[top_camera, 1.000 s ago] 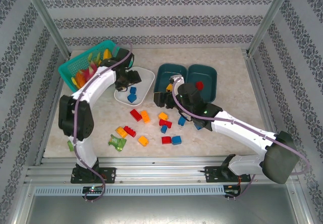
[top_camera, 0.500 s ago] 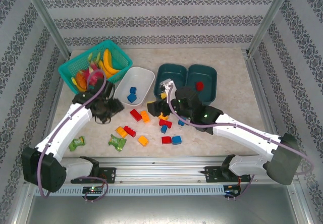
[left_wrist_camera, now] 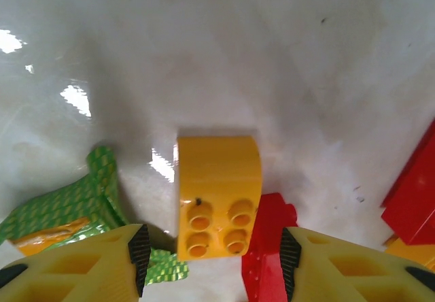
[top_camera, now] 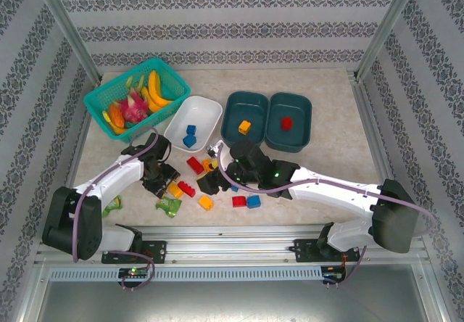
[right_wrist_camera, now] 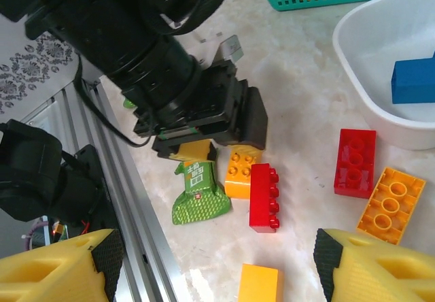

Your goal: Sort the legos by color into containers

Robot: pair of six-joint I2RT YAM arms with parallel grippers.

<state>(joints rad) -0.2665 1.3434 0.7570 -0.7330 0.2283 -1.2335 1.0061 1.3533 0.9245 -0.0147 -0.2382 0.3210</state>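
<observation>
the table [left_wrist_camera: 285, 57] is pale and polished, stone-like, with bright glints. the yellow brick [left_wrist_camera: 219, 193] is smooth, glossy plastic, and so is the red brick [left_wrist_camera: 268, 244] touching it. just beside the yellow brick, the green packet [left_wrist_camera: 64, 207] looks like shiny, crinkled foil.

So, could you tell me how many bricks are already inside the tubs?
4. Two blue bricks lie in the white tub, an orange brick in the left teal tub, a red brick in the right teal tub. None looks hidden.
</observation>
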